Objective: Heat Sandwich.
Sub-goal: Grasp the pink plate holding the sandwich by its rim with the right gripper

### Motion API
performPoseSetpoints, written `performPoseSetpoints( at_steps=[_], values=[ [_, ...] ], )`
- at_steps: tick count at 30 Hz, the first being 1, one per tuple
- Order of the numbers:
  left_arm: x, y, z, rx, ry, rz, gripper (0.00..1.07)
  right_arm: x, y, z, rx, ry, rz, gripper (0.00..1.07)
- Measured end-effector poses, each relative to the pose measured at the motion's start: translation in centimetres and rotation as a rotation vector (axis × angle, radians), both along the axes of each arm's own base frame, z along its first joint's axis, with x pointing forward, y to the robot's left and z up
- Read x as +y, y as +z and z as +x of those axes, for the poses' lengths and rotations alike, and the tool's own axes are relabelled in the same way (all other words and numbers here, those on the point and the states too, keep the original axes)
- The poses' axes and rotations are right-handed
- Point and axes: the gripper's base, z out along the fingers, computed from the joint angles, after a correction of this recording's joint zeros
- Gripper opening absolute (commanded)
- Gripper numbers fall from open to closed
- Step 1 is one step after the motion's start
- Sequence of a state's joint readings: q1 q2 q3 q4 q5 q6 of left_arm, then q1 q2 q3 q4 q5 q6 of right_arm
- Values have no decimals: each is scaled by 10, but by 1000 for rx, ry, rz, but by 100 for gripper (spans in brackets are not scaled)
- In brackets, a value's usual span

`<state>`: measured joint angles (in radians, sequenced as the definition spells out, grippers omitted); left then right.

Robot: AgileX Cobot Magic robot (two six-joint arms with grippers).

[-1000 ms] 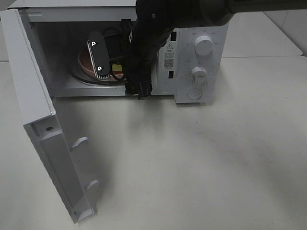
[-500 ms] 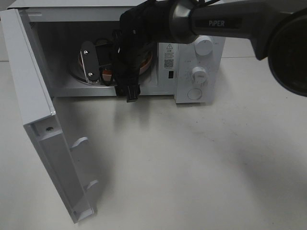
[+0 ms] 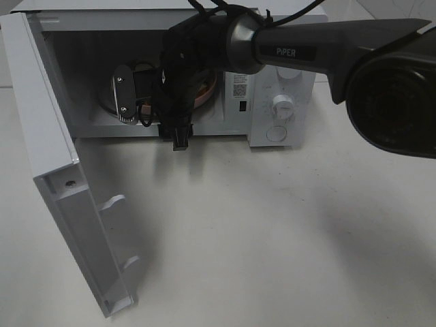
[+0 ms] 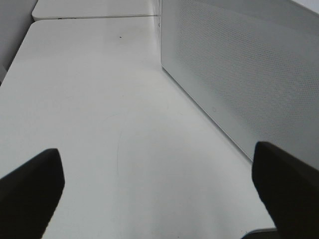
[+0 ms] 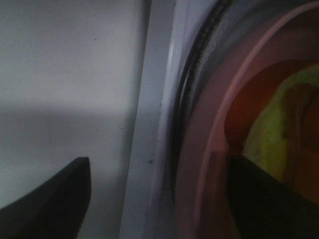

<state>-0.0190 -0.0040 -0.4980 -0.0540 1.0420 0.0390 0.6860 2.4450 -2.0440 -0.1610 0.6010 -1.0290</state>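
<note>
Microwave at back of white table, door swung wide open toward the left. Right arm reaching from the right into the cavity, black wrist hardware blocking most of the opening.

Right gripper down by the cavity's front sill, fingers spread apart, nothing between them; one finger over the table in front of the sill, the other over the pink plate. Not gripping anything visible.

Sandwich inside microwave, on the pink plate on the round turntable; only yellow-green lettuce edge and brownish filling visible in wrist view, blurry. In the high view sandwich hidden behind the arm, just a sliver of plate showing.

Left gripper outside, beside the microwave's perforated side wall, over bare table, fingers released wide, empty.
</note>
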Motion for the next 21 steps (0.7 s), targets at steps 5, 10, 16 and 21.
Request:
performPoseSetpoints(
  at_steps=[5,10,16,21],
  values=[
    [0,0,0,0,0,0,97,0,0,-1,16,-28,18,15],
    [0,0,0,0,0,0,97,0,1,0,16,-44,32,0],
    [0,0,0,0,0,0,97,0,1,-1,29,-53,33,0],
    [0,0,0,0,0,0,97,1,0,-1,37,-56,42,0]
  ],
)
